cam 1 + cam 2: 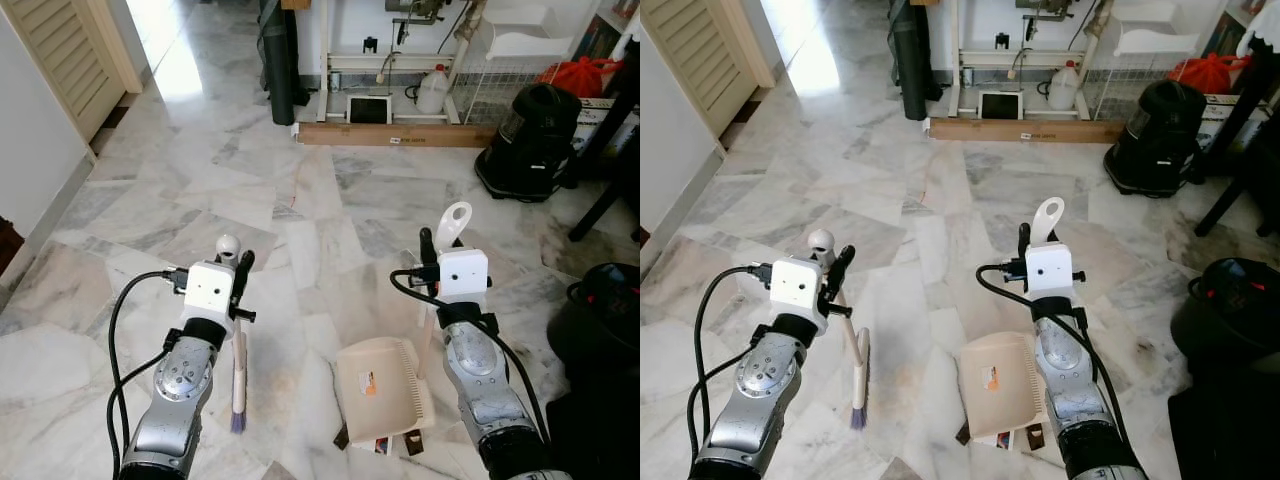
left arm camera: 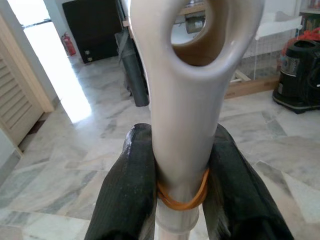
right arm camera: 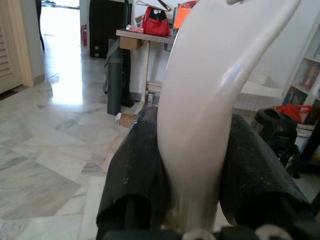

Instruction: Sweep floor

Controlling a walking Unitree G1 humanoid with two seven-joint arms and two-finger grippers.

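Standing on a pale marble floor (image 1: 300,200), a two-armed robot holds a sweeping tool in each arm. Its left end effector (image 2: 182,185) is clenched around the cream handle of a small broom (image 1: 238,375), just below the loop at the handle's top; an orange rubber band (image 2: 182,200) circles the handle between the black fingers (image 2: 127,195). The broom's purple bristles touch the floor to the left of the dustpan. Its right end effector (image 3: 197,170) grips the upright white handle of a beige dustpan (image 1: 380,390), which rests flat on the floor. Small dark scraps (image 1: 395,443) lie at the dustpan's near edge. Well beyond the dustpan, a long cardboard box (image 1: 395,134) lies by a white rack (image 1: 400,60), with a black vacuum cleaner (image 1: 530,140) to the dustpan's far right.
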